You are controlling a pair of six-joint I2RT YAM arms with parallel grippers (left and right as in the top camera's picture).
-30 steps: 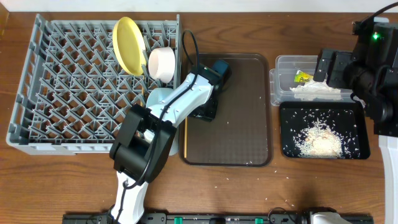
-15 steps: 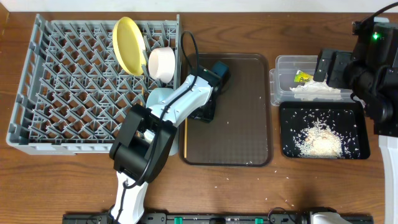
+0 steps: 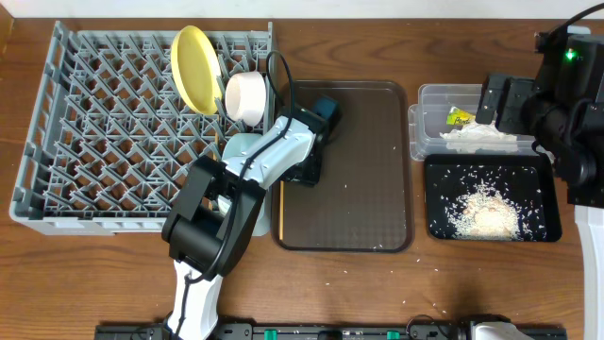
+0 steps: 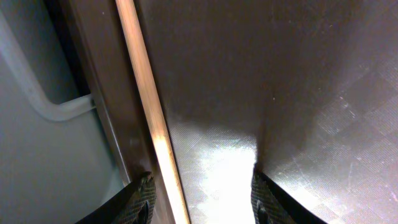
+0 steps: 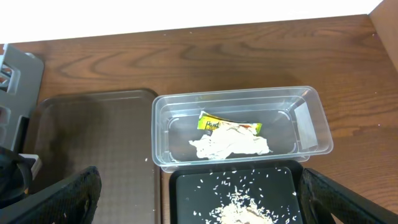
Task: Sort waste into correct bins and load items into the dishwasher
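Left pincer [image 4: 202, 199]: about half open, low over the left side of the brown tray [image 3: 363, 179], one finger on each side of the chopstick; the gap is wider than the stick and nothing is pinched.
Chopstick [image 4: 151, 118]: lies flat along the brown tray's left rim, nearer one finger than the other; from overhead its free end shows below the arm.
Right pincer [image 5: 199, 177]: spread wide, holding nothing, up above the two bins.
Clear tub [image 5: 314, 121]: on the desk [image 3: 113, 274] right of the brown tray, holding the yellow-green wrapper [image 5: 227, 123] and crumpled white paper [image 5: 230, 146].
Black tray [image 3: 543, 175]: just in front of the tub, with a heap of rice [image 3: 486, 212] and scattered grains.
Dish rack [image 3: 85, 132]: at the left of the desk; the yellow plate [image 3: 196, 68] stands on edge in it, the white bowl [image 3: 247, 96] beside it.
Light blue bowl [image 3: 238, 147]: at the rack's right edge, partly under the left arm.
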